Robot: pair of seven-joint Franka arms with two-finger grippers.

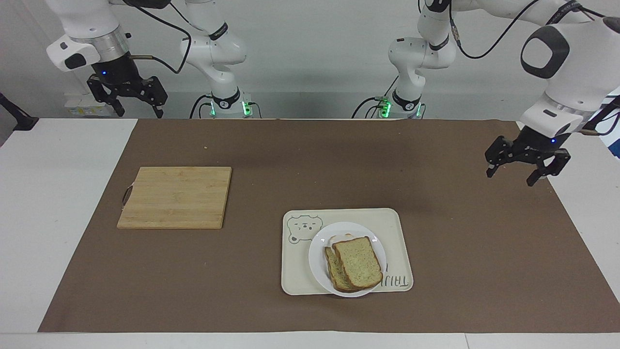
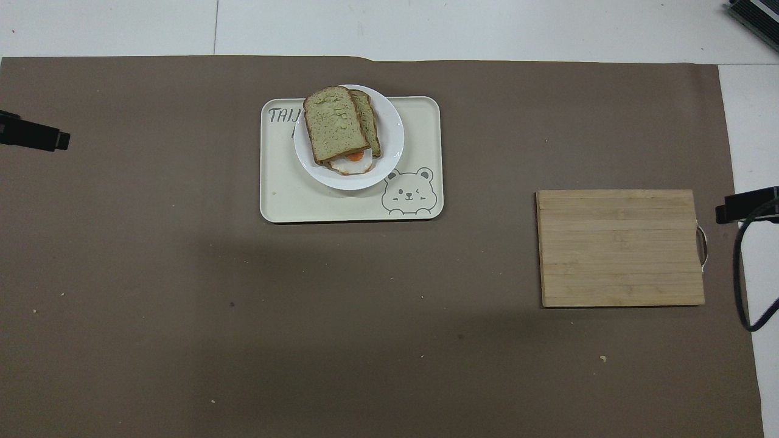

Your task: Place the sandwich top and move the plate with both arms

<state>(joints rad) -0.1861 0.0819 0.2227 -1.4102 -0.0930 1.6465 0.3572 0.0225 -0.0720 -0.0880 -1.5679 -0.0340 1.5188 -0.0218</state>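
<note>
- The pale tan, speckled sandwich top with its brown crust (image 1: 357, 262) lies on a second, squarer bread slice (image 2: 367, 119) and a fried egg with an orange yolk (image 2: 353, 162); the egg pokes out from under the bread on the side nearer the robots.
- This stack sits on the small round white plate (image 1: 319, 259), which rests on the cream rectangular tray with a bear drawing (image 2: 341, 204), at the tray's edge farther from the robots.
- The tray lies on the brown paper mat (image 1: 310, 305) covering the white bench (image 1: 43, 194).
- The left arm's black two-finger hand (image 1: 527, 165) hangs in the air over the mat's edge at the left arm's end of the bench, well apart from the plate, fingers spread and holding nothing.
- The right arm's black hand (image 1: 127, 99) waits raised at the right arm's end, fingers spread, empty.
- A rectangular light wooden cutting board (image 2: 621, 246) lies flat on the mat toward the right arm's end, nearer the robots than the tray.
</note>
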